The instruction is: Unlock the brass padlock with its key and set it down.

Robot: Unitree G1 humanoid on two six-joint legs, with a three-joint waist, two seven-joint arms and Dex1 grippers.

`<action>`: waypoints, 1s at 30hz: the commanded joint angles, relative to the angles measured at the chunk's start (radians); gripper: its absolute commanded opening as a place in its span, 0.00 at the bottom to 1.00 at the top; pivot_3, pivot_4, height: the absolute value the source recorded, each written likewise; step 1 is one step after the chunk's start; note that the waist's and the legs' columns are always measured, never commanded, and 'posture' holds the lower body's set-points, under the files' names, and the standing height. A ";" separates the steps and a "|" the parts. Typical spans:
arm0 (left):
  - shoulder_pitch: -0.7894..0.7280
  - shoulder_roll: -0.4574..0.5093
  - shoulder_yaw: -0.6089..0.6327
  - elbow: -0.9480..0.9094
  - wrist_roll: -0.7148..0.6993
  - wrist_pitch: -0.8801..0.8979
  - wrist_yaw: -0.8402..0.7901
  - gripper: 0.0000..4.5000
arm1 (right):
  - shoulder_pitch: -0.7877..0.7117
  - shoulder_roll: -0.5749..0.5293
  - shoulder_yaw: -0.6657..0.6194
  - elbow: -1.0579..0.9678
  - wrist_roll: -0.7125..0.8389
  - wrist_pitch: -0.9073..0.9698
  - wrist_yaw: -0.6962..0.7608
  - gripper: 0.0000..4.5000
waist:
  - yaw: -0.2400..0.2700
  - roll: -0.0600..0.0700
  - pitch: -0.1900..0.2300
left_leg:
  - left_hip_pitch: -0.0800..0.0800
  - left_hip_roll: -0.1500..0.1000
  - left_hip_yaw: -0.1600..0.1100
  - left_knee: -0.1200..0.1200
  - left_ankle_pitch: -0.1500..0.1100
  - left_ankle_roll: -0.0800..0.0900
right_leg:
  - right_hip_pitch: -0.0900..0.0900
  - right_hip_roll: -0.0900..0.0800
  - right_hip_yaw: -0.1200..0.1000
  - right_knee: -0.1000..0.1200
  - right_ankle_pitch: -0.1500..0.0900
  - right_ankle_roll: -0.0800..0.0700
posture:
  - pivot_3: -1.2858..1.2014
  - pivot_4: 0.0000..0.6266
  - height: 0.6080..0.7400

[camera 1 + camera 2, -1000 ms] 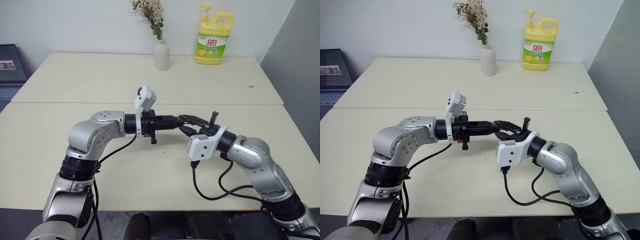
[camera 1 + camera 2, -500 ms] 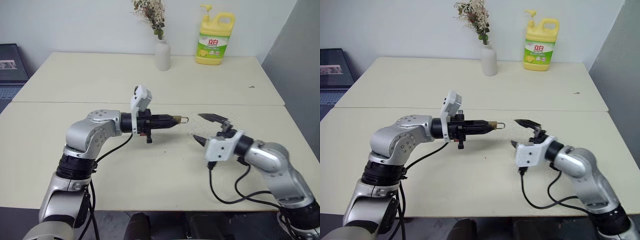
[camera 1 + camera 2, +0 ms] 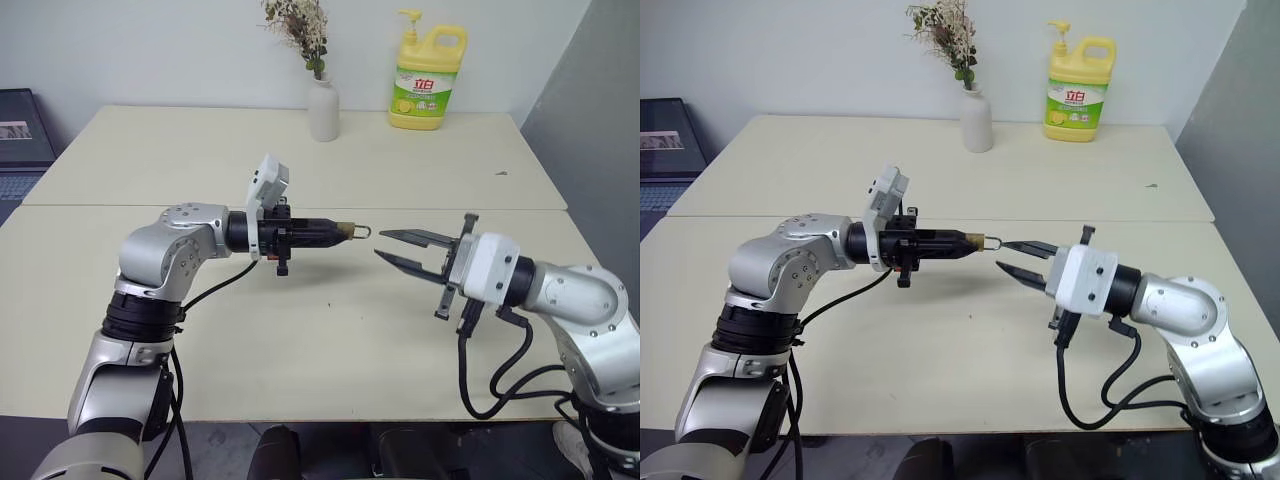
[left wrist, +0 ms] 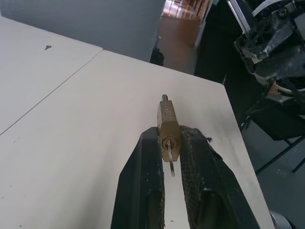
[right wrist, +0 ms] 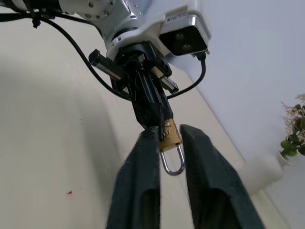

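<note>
1. Currently we see the left pincer (image 3: 336, 232) held level above the tabletop (image 3: 300, 330), pointing toward the robot's right, its two black fingers clamped narrowly on the brass padlock (image 4: 168, 125).
2. We note the padlock sits at the very fingertips, off the tabletop. Its brass body is pinched between the pads, and its silvery shackle (image 5: 172, 161) sticks out past the tips toward the other arm.
3. From the left wrist view we see the keyhole face of the padlock turned back toward the wrist. The key (image 4: 171, 163), a thin silvery sliver, shows at the keyhole and hangs down between the two fingers.
4. We see the right pincer (image 3: 379, 245) also level above the tabletop, pointing toward the padlock from the robot's right. Its fingers stand apart with a clear gap and hold nothing.
5. From the right wrist view the shackle lines up with the gap between the right fingers. The head views show the right fingertips just beside the shackle, but they do not touch it.
6. We cannot tell whether the shackle is sprung or locked; in the right wrist view both its legs appear to meet the brass body.
7. At the far edge of the tabletop we record a white vase (image 3: 323, 108) with dried flowers and, near it on the robot's right, a yellow detergent bottle (image 3: 427, 85), both well apart from the pincers.
</note>
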 commanded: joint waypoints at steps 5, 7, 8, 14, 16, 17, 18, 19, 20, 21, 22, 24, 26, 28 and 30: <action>-0.013 0.016 0.039 -0.100 -0.042 0.029 0.007 0.03 | -0.052 -0.006 0.052 0.094 -0.018 -0.049 0.027 0.00 | 0.000 0.000 0.000 | 0.000 0.000 0.000 0.000 0.000 0.000 | 0.000 0.000 0.000 -0.001 0.000 0.000 | 0.52 0.24 1.00; -0.010 0.020 0.042 -0.110 -0.048 0.035 0.010 0.03 | -0.056 -0.009 0.057 0.118 -0.029 -0.074 0.031 0.00 | 0.000 0.000 0.000 | 0.000 0.000 0.000 0.000 0.000 0.000 | 0.000 0.000 0.000 -0.001 0.000 0.000 | 0.52 0.24 1.00; -0.008 0.022 0.042 -0.116 -0.052 0.039 0.010 0.03 | -0.066 -0.008 0.059 0.128 -0.029 -0.077 0.032 0.00 | 0.000 0.000 0.000 | 0.000 0.000 0.000 0.000 0.000 0.000 | 0.000 0.000 0.000 0.000 0.000 0.000 | 0.52 0.24 1.00; 0.001 0.032 0.034 -0.142 -0.058 0.042 0.007 0.03 | -0.123 0.000 0.069 0.175 -0.029 -0.089 0.039 0.00 | -0.002 0.000 0.000 | 0.000 0.000 0.000 0.000 0.000 0.000 | 0.000 0.000 0.000 0.000 0.000 0.000 | 0.52 0.24 1.00; 0.006 0.034 0.035 -0.148 -0.062 0.044 0.005 0.03 | -0.133 -0.005 0.070 0.190 -0.037 -0.102 0.044 0.00 | -0.001 0.000 0.000 | 0.000 0.000 0.000 0.000 0.000 0.000 | 0.000 0.000 0.000 0.000 0.000 0.000 | 0.52 0.24 1.00; 0.008 0.038 0.032 -0.152 -0.062 0.042 0.001 0.03 | -0.136 -0.008 0.071 0.196 -0.040 -0.106 0.046 0.00 | -0.001 0.000 0.000 | 0.000 0.000 0.000 0.000 0.000 0.000 | 0.000 0.000 0.000 -0.001 0.000 0.000 | 0.52 0.24 1.00; 0.010 0.038 0.032 -0.154 -0.063 0.043 0.001 0.03 | -0.139 -0.010 0.072 0.203 -0.042 -0.110 0.050 0.00 | -0.001 0.000 0.000 | 0.000 0.000 0.000 0.000 0.000 0.000 | 0.000 0.000 0.000 0.000 0.000 0.000 | 0.52 0.24 1.00; 0.011 0.039 0.032 -0.155 -0.063 0.042 0.000 0.03 | -0.142 -0.011 0.073 0.208 -0.043 -0.112 0.052 0.00 | -0.001 0.000 0.000 | 0.000 0.000 0.000 0.000 0.000 0.000 | 0.000 0.000 0.000 0.000 0.000 0.000 | 0.52 0.24 1.00; 0.014 0.043 0.028 -0.157 -0.058 0.037 -0.005 0.03 | -0.146 -0.013 0.074 0.214 -0.044 -0.113 0.056 0.00 | -0.001 0.000 0.000 | 0.000 0.000 0.000 0.000 0.000 0.000 | 0.000 0.000 0.000 0.000 0.000 0.000 | 0.52 0.24 1.00; 0.017 0.043 0.029 -0.159 -0.060 0.039 -0.004 0.03 | -0.150 -0.016 0.074 0.221 -0.046 -0.118 0.061 0.00 | -0.002 0.000 0.000 | 0.000 0.000 0.000 0.000 0.000 0.000 | 0.000 0.000 0.000 0.000 0.000 0.000 | 0.52 0.24 1.00; 0.019 0.042 0.030 -0.161 -0.061 0.041 -0.004 0.03 | -0.152 -0.018 0.075 0.225 -0.048 -0.121 0.065 0.00 | -0.002 0.000 0.000 | 0.000 0.000 0.000 0.000 0.000 0.000 | 0.000 0.000 0.000 0.000 0.000 0.000 | 0.52 0.24 1.00; 0.022 0.048 0.026 -0.167 -0.060 0.040 -0.011 0.03 | -0.155 -0.020 0.075 0.236 -0.051 -0.130 0.073 0.00 | -0.001 0.000 0.000 | 0.000 0.000 0.000 0.000 0.000 0.000 | 0.000 0.000 0.000 -0.001 0.000 0.000 | 0.52 0.24 1.00; 0.023 0.053 0.029 -0.170 -0.064 0.042 -0.015 0.03 | -0.159 -0.026 0.085 0.245 -0.053 -0.142 0.093 0.00 | -0.001 0.000 0.000 | 0.000 0.000 0.000 0.000 0.000 0.000 | 0.000 0.000 0.000 -0.001 0.000 0.000 | 0.52 0.24 1.00; 0.023 0.053 0.035 -0.173 -0.072 0.049 -0.012 0.03 | -0.162 -0.030 0.096 0.251 -0.055 -0.153 0.112 0.00 | -0.001 0.000 0.000 | 0.000 0.000 0.000 0.000 0.000 0.000 | 0.000 0.000 0.000 -0.001 0.000 0.000 | 0.52 0.24 1.00; 0.025 0.055 0.036 -0.177 -0.077 0.051 -0.012 0.03 | -0.166 -0.028 0.101 0.256 -0.052 -0.158 0.125 0.00 | -0.002 0.000 0.000 | 0.000 0.000 0.000 0.000 0.000 0.000 | 0.000 0.000 0.000 0.000 0.000 0.000 | 0.52 0.24 1.00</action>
